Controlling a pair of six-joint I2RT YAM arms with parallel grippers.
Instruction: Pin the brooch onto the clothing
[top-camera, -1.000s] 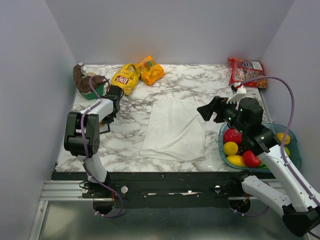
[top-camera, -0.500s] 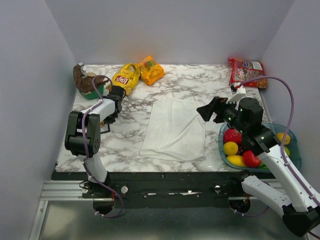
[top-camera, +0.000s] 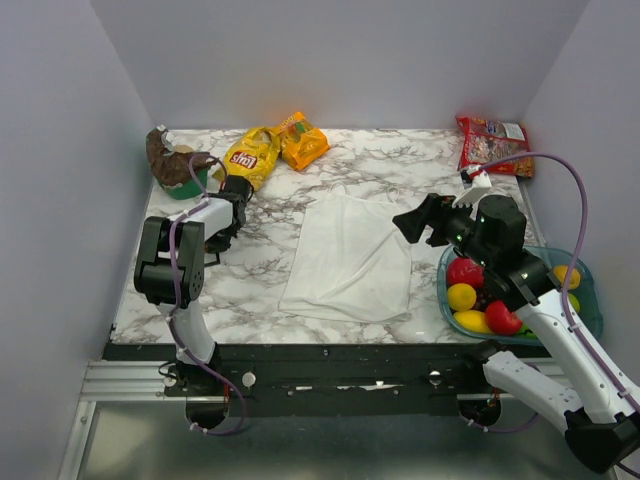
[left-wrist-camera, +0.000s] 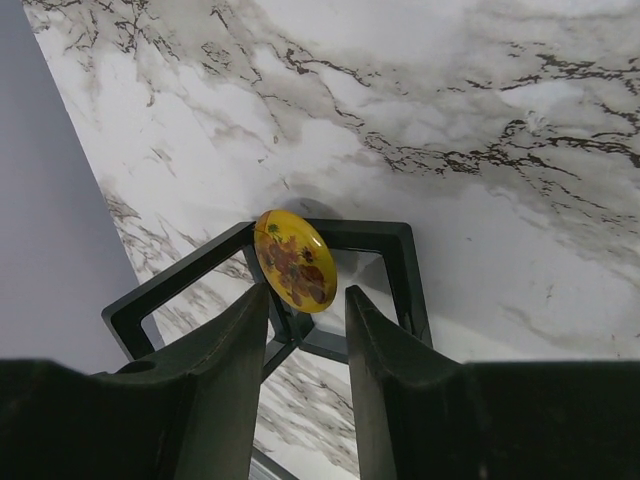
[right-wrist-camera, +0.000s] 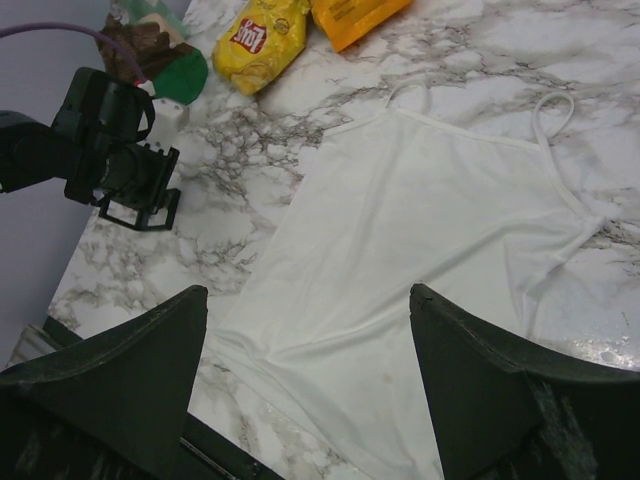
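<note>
The brooch (left-wrist-camera: 295, 260), a small yellow disc with a reddish pattern, stands tilted on a small black square frame (left-wrist-camera: 390, 270) at the table's left. My left gripper (left-wrist-camera: 306, 300) is right behind it and open. The disc is just beyond the fingertips (left-wrist-camera: 255, 310), not between them. In the top view the left gripper (top-camera: 215, 240) points down near the left edge. The clothing (top-camera: 350, 255), a white strappy top, lies flat mid-table. My right gripper (top-camera: 412, 222) hovers over its right side, wide open and empty, with the white top (right-wrist-camera: 440, 230) spread below it.
A yellow chip bag (top-camera: 250, 155) and an orange bag (top-camera: 303, 143) lie at the back. A green bowl with something brown (top-camera: 178, 168) sits at back left, a red bag (top-camera: 492, 143) at back right. A blue basket (top-camera: 590, 300) of fruit stands right. The left wall is close.
The left arm has shifted slightly to the right and toward the back over the black frame. The right arm has not moved.
</note>
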